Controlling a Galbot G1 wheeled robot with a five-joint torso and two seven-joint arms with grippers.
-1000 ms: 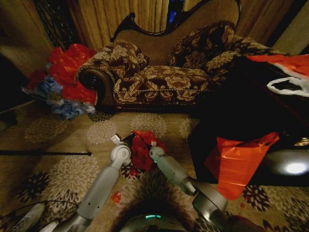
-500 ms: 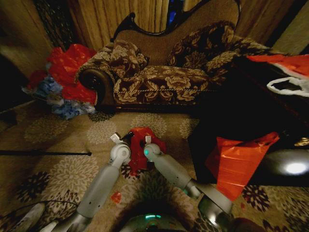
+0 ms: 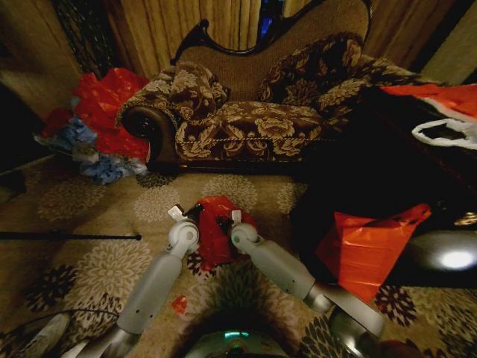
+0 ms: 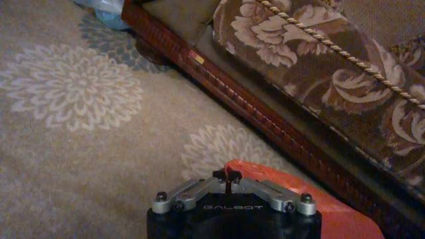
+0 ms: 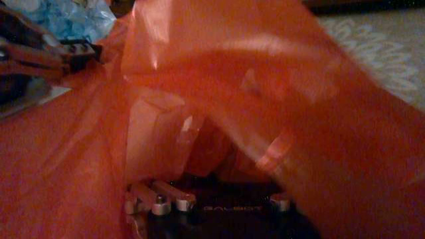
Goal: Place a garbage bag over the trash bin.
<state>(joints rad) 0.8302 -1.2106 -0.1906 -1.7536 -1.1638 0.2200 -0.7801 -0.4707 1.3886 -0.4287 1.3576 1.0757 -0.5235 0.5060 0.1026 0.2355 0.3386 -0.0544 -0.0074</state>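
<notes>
The job looks only partly done. The garbage bag [image 3: 215, 233] is bunched in a crinkled red mass on the carpet in front of the sofa [image 3: 246, 119], held up between the two grippers. It is not yet spread open, and the trash bin cannot be made out beneath it, so I cannot tell whether any of the bag's mouth sits over the rim. Judging by this, opening the mouth and seating it all the way round is still left.

The left gripper [image 3: 186, 215] is at the bag's left edge, on the sofa side of the bundle. In the left wrist view its fingers [image 4: 228, 175] are drawn together on a fold of red film [image 4: 292, 186], so it appears clamped on the bag. The right gripper [image 3: 227, 220] is pushed into the bag's right side. In the right wrist view red plastic [image 5: 219, 99] billows all around it, and I cannot tell whether its fingers are apart or together.

As for containers, the bag holds nothing visible apart from the right gripper inside its folds. A larger flat orange-red bag [image 3: 365, 250] hangs to the right of the sofa, and a heap of red and blue bags [image 3: 100, 127] lies at the sofa's left end.
</notes>
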